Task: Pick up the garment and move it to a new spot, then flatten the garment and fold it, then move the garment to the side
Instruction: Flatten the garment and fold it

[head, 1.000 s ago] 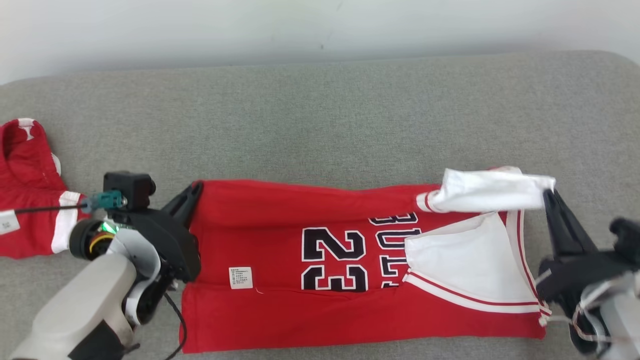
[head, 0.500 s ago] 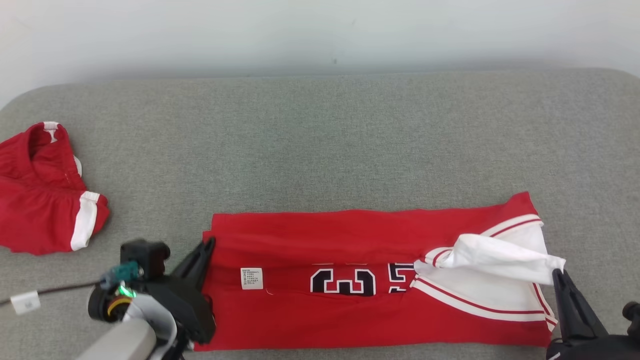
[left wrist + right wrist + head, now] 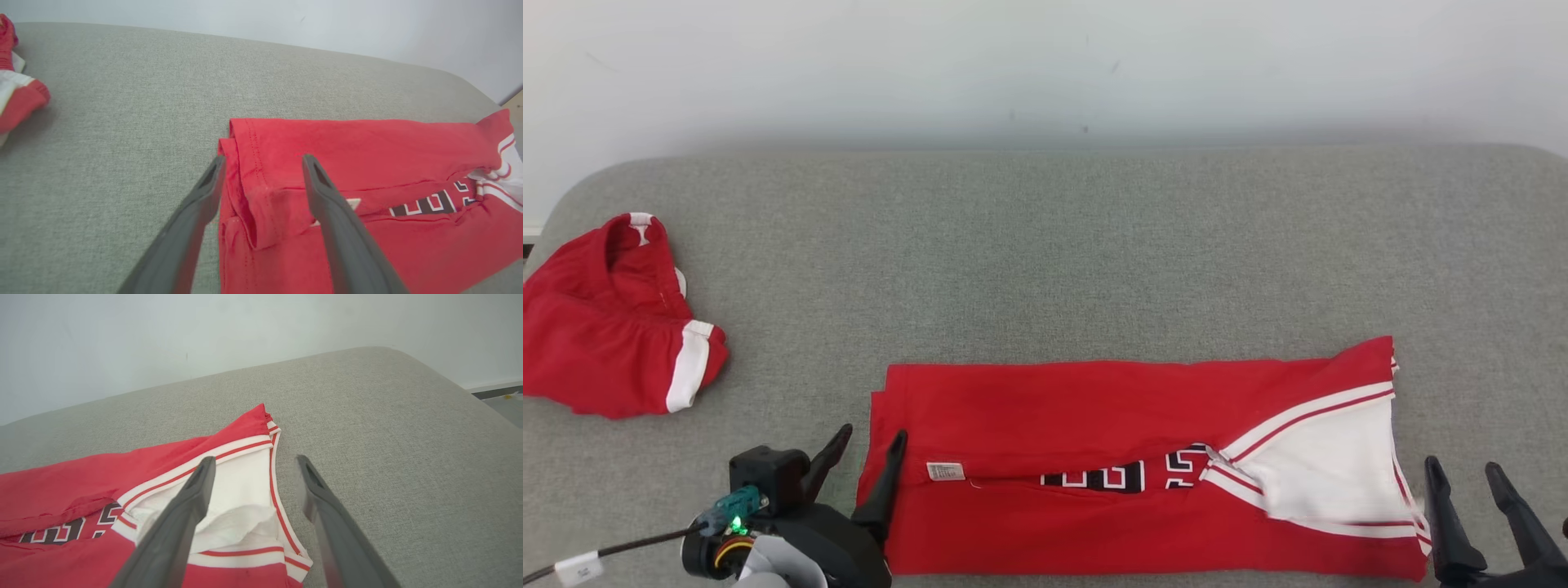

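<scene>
The garment (image 3: 1094,400) is a red jersey with white trim and dark numerals, lying folded into a long band near the front of the grey cushion (image 3: 1045,245). My left gripper (image 3: 870,441) is open at the garment's left hem. In the left wrist view, one of my left gripper's (image 3: 263,161) fingers is over the cushion and the other over the red cloth (image 3: 367,163). My right gripper (image 3: 1462,469) is open just off the white-trimmed right end. In the right wrist view, my right gripper (image 3: 255,461) has its jaws apart above the white panel of the garment (image 3: 81,477), holding nothing.
A second red and white garment (image 3: 605,343) lies bunched at the cushion's far left, and its edge shows as red and white cloth (image 3: 20,98) in the left wrist view. A pale wall (image 3: 1045,65) stands behind the cushion. Bare grey cushion stretches behind and to the right of the jersey.
Both grippers have opened and let go of the cloth they carried. The far side of the jersey now lies folded in to the middle. The head camera has tilted, shifting the whole picture down.
</scene>
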Tool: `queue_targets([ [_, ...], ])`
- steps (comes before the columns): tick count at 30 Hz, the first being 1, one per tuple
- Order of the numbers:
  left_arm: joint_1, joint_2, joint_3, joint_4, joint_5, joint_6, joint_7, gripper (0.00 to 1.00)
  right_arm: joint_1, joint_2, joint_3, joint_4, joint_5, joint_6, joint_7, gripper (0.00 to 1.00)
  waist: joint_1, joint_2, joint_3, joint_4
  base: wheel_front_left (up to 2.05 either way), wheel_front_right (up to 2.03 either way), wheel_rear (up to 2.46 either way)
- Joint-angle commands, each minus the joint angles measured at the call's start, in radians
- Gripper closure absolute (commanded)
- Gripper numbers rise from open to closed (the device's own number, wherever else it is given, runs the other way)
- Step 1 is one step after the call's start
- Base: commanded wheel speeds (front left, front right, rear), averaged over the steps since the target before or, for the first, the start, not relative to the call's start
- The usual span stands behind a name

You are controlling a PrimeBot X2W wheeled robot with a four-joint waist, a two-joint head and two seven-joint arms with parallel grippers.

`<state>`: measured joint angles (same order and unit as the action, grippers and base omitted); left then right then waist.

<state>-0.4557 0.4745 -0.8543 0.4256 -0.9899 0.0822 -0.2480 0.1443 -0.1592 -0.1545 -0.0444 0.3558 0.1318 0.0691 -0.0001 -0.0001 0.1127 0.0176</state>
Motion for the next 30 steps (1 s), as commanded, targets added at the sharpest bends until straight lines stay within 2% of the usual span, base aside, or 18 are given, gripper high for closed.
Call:
queue_targets([
  [1, 0.028, -0.005, 0.025, -0.014, 0.021, 0.013, -0.014, 0.00, 0.008, -0.012, -0.007, -0.010, -0.006, -0.003, -0.001, 0.00, 0.0001, 0.0001, -0.013, 0.007, 0.00, 0.00, 0.00],
  [4, 0.059, -0.014, 0.107, -0.060, 0.067, 0.035, -0.018, 0.00, -0.002, -0.023, -0.011, -0.022, -0.014, -0.003, 0.012, 0.00, 0.0001, 0.0001, -0.025, 0.015, 0.00, 0.00, 0.00],
  [7, 0.119, -0.035, 0.225, -0.130, 0.166, 0.066, -0.017, 0.00, -0.023, -0.041, -0.011, -0.018, -0.032, -0.003, 0.038, 0.00, 0.0001, 0.0001, -0.032, 0.022, 0.00, 0.00, 0.00],
  [8, 0.119, -0.035, 0.225, -0.130, 0.166, 0.066, -0.017, 0.00, -0.023, -0.041, -0.011, -0.018, -0.032, -0.003, 0.038, 0.00, 0.0001, 0.0001, -0.032, 0.022, 0.00, 0.00, 0.00],
  [14, 0.238, -0.089, 0.441, -0.236, 0.384, 0.089, -0.017, 0.00, -0.095, -0.075, -0.007, 0.025, -0.074, -0.003, 0.089, 0.00, 0.0001, 0.0001, -0.034, 0.039, 0.00, 0.00, 0.00],
  [18, 0.295, -0.131, 0.540, -0.261, 0.485, 0.068, -0.017, 0.00, -0.135, -0.094, -0.008, 0.092, -0.092, -0.003, 0.132, 0.00, 0.0001, 0.0001, -0.033, 0.054, 0.00, 0.00, 0.00],
  [23, 0.339, -0.195, 0.639, -0.262, 0.556, 0.030, -0.017, 0.00, -0.190, -0.111, -0.001, 0.203, -0.091, -0.003, 0.171, 0.00, 0.0001, 0.0001, -0.021, 0.073, 0.00, 0.00, 0.00],
  [30, 0.357, -0.263, 0.707, -0.251, 0.662, -0.024, -0.018, 0.00, -0.283, -0.124, 0.026, 0.375, -0.086, -0.003, 0.176, 0.00, 0.0001, 0.0001, 0.003, 0.096, 0.00, 0.00, 0.00],
])
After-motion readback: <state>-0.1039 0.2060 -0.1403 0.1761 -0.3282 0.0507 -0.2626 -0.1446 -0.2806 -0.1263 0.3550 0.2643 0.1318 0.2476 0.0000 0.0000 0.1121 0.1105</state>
